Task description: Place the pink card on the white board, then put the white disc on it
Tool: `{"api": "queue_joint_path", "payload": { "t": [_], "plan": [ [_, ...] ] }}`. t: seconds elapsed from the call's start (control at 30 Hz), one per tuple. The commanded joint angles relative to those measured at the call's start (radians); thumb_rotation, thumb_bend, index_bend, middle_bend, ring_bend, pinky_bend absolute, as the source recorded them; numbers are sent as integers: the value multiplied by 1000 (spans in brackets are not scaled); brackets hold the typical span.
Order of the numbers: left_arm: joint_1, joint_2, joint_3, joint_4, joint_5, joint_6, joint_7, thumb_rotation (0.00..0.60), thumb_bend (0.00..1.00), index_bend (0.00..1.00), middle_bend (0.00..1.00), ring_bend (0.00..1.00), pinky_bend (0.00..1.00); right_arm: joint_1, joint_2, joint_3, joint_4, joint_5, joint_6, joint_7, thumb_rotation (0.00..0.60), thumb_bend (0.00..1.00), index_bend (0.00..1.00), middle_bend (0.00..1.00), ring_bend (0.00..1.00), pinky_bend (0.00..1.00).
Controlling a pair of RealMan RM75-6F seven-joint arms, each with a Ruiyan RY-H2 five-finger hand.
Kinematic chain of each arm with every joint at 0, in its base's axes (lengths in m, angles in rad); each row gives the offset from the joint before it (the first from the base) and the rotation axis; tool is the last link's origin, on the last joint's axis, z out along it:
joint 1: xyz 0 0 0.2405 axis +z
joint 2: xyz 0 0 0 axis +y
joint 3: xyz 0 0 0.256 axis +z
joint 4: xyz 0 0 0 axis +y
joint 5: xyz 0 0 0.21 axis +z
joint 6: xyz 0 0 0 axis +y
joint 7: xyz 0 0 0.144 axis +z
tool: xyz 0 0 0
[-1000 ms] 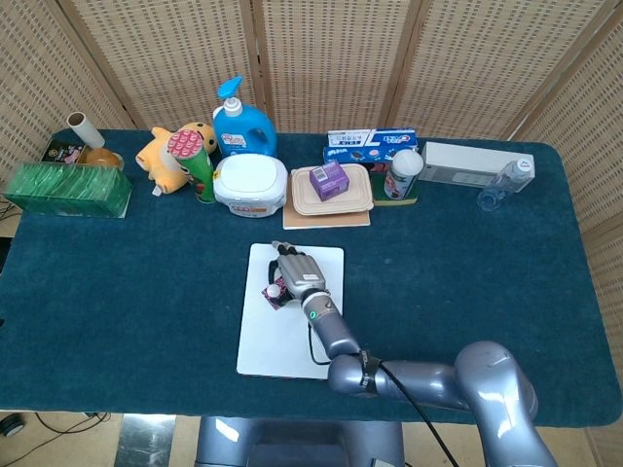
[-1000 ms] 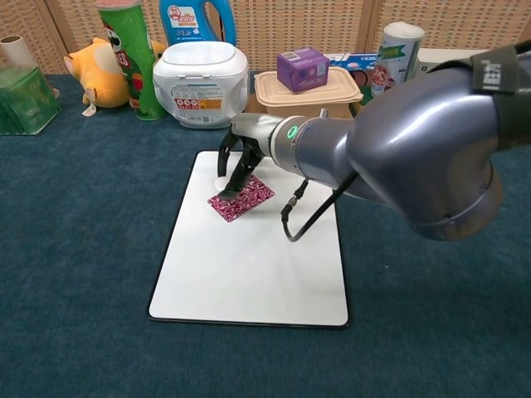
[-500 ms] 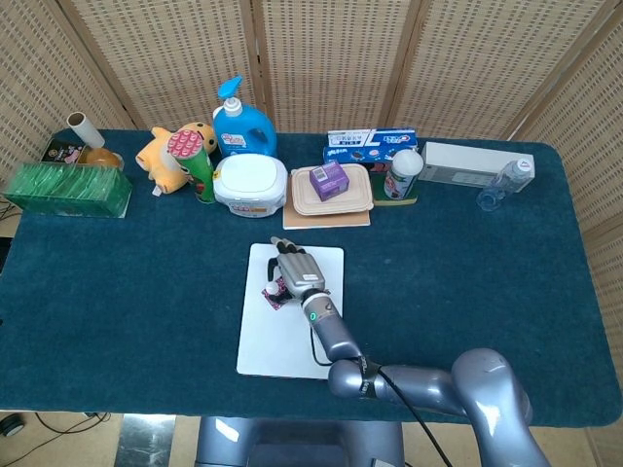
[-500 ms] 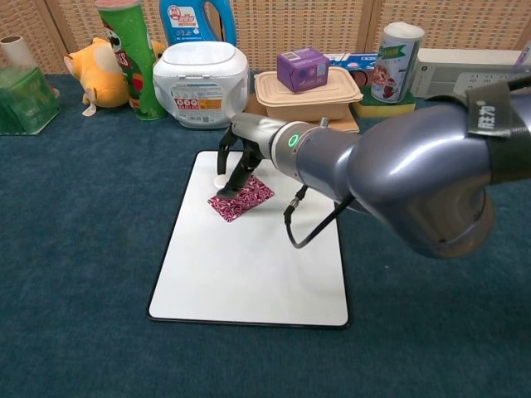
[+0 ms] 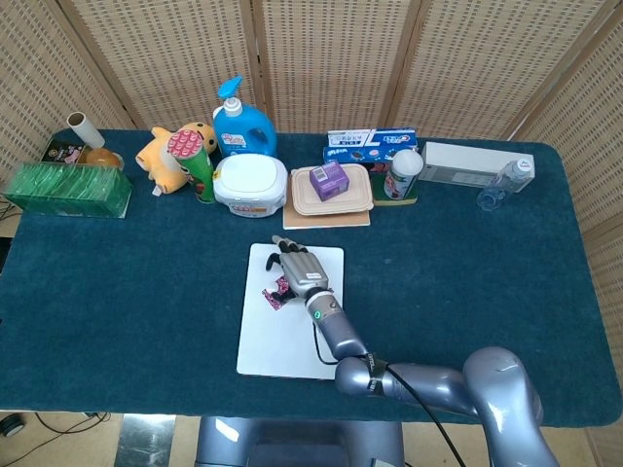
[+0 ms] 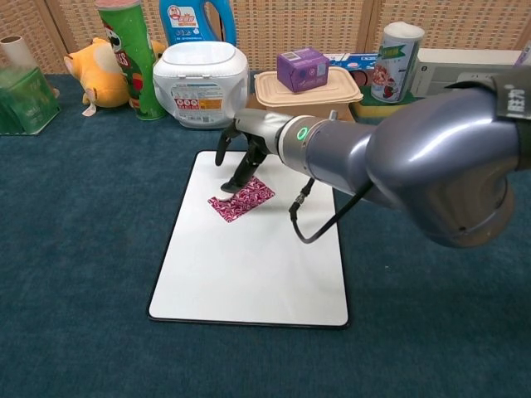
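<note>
The pink patterned card [image 6: 241,199] lies flat on the upper left part of the white board [image 6: 257,274], also seen from the head view as card [image 5: 275,295] on board [image 5: 282,341]. My right hand [image 6: 241,153] hangs just above the card's far edge with its dark fingers spread and pointing down. One fingertip [image 6: 239,181] is at the card's top edge. The head view shows the same hand [image 5: 297,269] over the board's upper half. The white disc shows under a fingertip in the chest view, on the left part of the card. My left hand is out of sight.
Along the back stand a green chip can [image 6: 126,58], a white tub [image 6: 202,81], a beige lunch box [image 6: 309,93] with a purple box [image 6: 302,68] on top, and a canister [image 6: 393,60]. A plush toy [image 6: 93,73] and a green box [image 6: 18,99] sit at the left.
My right hand has hardly moved. A small white thing seen at its fingers earlier still shows. The card has not moved.
</note>
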Motion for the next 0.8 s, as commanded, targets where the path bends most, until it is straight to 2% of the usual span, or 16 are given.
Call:
{"api": "queue_joint_path", "payload": {
  "t": [0.03, 0.13, 0.3, 0.4, 0.47, 0.57, 0.63, 0.7, 0.8],
  "plan": [
    [0, 0, 1, 0, 1, 0, -1, 600, 103, 0, 0, 0, 0, -11, 22, 2, -26, -14, 6, 4, 600, 344, 320, 16, 0, 81],
    [1, 0, 1, 0, 2, 2, -2, 600, 103, 0, 0, 0, 0, -25, 53, -3, -61, -41, 13, 6, 600, 344, 287, 8, 0, 76],
    [-1, -2, 3, -3, 7, 1, 11, 600, 103, 0, 0, 0, 0, -95, 180, -37, -180, -179, 35, 50, 600, 326, 129, 0, 0, 46],
    [-1, -3, 5, -8, 9, 3, 24, 600, 103, 0, 0, 0, 0, -141, 246, -67, -216, -267, 51, 80, 600, 269, 62, 0, 0, 44],
    [-1, -5, 6, -12, 11, 4, 33, 600, 103, 0, 0, 0, 0, -171, 287, -88, -233, -314, 59, 101, 600, 197, 20, 0, 0, 37],
    [-2, -7, 7, -21, 11, 6, 51, 600, 103, 0, 0, 0, 0, -222, 354, -119, -247, -374, 67, 143, 595, 126, 0, 0, 0, 25],
    [-1, -8, 7, -27, 11, 9, 62, 600, 103, 0, 0, 0, 0, -250, 388, -136, -246, -405, 65, 174, 567, 100, 0, 0, 0, 19],
    [-1, -10, 8, -35, 11, 13, 77, 600, 103, 0, 0, 0, 0, -281, 424, -155, -234, -437, 67, 207, 543, 84, 0, 0, 0, 13],
    [0, -15, 6, -47, 6, 22, 107, 600, 103, 0, 0, 0, 0, -317, 462, -178, -217, -483, 73, 245, 538, 80, 0, 0, 0, 8]
  ]
}}
